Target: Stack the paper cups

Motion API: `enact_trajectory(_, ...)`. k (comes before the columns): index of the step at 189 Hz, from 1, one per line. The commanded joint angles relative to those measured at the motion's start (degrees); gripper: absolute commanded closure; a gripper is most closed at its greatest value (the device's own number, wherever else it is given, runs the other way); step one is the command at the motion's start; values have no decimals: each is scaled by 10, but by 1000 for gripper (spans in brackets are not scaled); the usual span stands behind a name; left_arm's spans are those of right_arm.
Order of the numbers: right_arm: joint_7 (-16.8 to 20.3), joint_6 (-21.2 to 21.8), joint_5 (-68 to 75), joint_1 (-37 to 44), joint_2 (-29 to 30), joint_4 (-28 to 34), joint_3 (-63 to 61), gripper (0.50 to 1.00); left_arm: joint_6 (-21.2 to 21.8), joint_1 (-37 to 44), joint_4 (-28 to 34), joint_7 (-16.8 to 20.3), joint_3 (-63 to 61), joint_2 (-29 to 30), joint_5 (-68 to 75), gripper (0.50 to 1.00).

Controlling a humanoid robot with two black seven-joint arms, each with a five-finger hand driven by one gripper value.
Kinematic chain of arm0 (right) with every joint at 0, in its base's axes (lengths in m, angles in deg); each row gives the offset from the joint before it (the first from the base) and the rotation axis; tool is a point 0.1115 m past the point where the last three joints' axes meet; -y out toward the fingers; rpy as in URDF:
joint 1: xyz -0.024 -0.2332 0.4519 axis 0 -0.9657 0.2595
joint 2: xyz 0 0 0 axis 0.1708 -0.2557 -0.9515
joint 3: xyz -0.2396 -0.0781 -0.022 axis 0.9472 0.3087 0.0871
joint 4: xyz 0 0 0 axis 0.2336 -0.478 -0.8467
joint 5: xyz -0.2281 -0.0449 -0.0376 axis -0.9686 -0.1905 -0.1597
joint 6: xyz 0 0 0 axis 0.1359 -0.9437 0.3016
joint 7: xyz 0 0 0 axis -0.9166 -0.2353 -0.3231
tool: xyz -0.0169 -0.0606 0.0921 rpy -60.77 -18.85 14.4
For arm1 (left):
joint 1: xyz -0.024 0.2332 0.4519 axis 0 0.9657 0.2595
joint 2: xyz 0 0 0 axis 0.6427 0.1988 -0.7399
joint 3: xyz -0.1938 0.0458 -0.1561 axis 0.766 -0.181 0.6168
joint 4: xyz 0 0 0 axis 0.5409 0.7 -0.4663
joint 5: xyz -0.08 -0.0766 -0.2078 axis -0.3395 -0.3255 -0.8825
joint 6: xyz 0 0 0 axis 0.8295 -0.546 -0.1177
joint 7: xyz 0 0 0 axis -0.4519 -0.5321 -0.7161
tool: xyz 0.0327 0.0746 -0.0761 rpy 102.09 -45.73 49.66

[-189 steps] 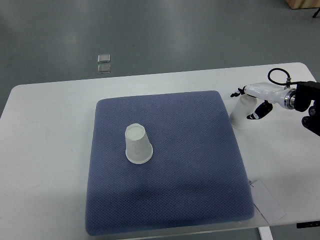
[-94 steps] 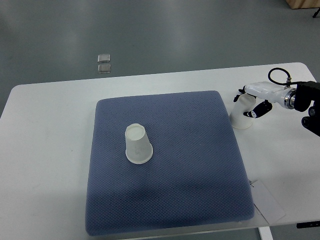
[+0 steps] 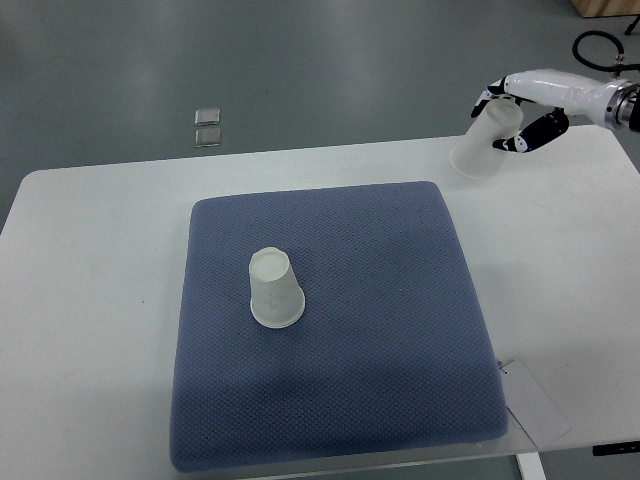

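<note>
While tilted, paper cup (image 3: 482, 142) gripped in right robot hand (image 3: 522, 103).

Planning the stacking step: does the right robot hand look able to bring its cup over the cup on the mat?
Probably yes: the right robot hand holds its cup, and nothing stands between it and the upside-down cup.

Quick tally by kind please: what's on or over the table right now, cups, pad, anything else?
Paper cups: 2, one upside down on the pad, one held tilted in the right hand at
Blue pad: 1
White card at the table's near right edge: 1
Total: 4
</note>
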Motion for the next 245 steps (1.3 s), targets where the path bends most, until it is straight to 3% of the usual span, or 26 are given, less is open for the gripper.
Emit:
enact_trajectory(1,-1,18,20,37,-4,44,-1,973,0,0,0,0,0,0,0,500)
enact_trajectory(67,8,72,25,113,57,206,-1,1000,0,0,0,0,0,0,0,500)
enact_trajectory(112,10,120,15,123,132,206,1,1000,0,0,0,0,0,0,0,500)
enact_trajectory(151,21,124,-24,102,186,196,9,1000,0,0,0,0,0,0,0,500)
enact_trajectory(245,21,113,-45,75,211,161,9,1000,0,0,0,0,0,0,0,500)
